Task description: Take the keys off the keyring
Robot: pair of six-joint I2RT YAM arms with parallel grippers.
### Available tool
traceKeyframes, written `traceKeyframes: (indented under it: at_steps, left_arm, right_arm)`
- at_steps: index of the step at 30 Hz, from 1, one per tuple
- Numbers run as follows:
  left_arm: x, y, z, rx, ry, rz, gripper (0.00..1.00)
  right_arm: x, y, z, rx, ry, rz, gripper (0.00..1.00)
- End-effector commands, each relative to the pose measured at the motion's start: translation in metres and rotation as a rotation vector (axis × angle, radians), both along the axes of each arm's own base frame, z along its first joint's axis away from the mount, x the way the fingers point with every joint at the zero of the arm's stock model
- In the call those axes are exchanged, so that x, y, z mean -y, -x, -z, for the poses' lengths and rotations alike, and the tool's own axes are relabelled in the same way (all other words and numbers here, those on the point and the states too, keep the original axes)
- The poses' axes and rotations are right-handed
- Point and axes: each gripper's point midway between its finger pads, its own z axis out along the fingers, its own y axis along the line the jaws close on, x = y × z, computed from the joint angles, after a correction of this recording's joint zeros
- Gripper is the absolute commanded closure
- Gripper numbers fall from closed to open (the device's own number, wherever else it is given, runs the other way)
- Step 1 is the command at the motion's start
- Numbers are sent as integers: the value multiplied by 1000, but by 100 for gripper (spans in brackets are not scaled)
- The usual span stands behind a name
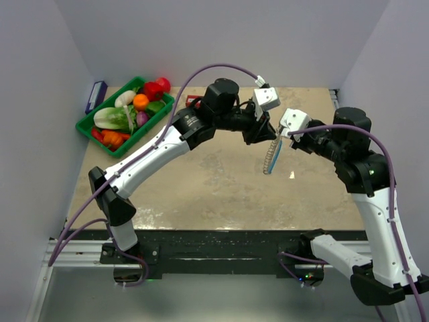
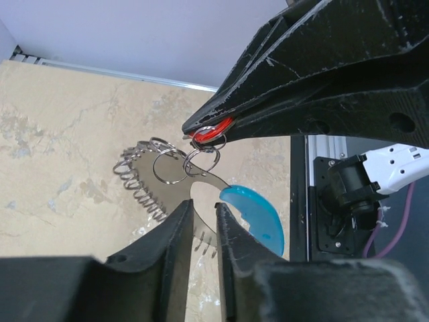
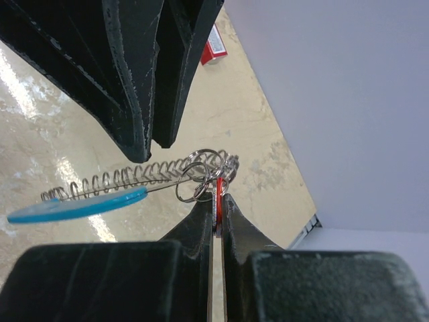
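Right claw (image 3: pixel 218 201) is clenched on the red key (image 2: pixel 209 134), up in the air over the table (image 1: pixel 201 194). Keyring (image 1: pixel 271 161) hangs from the right claw by that key, clear of the surface. The wire coil, a silvery fringe, trails down and away from the right claw. Blue section (image 2: pixel 253 216) sits lower on the loop than the right claw.

Left claw (image 2: pixel 203 209) is just beside the right claw, tips pointing at the loop, fingers parted a crack. A flat silver strip (image 2: pixel 201 188) runs from the small rings (image 2: pixel 171 164) under the right claw toward that crack. In the right wrist view the left tips sit just above the fringe, released, nothing pinched that I can see.

Green bin (image 1: pixel 146 128) of toy veg is well left of the right claw. Red box (image 3: pixel 213 45) lies on the table beyond the right claw.
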Motion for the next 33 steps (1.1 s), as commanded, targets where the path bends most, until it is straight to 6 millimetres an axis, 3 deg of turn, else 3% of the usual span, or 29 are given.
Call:
traceKeyframes:
  at_steps: [1, 7, 16, 33]
  left_arm:
    - [0, -1, -23, 31, 63, 5, 71]
    - [-3, 1, -29, -60, 114, 59, 55]
    - [-6, -8, -24, -85, 120, 54, 52]
    - [-2, 14, -18, -164, 142, 201, 51]
  right_arm:
    - [-7, 6, -31, 90, -42, -40, 100]
    - [-12, 11, -25, 72, -56, -75, 100]
    - [-18, 16, -21, 55, -71, -109, 100]
    - [-25, 22, -26, 54, -106, -144, 100]
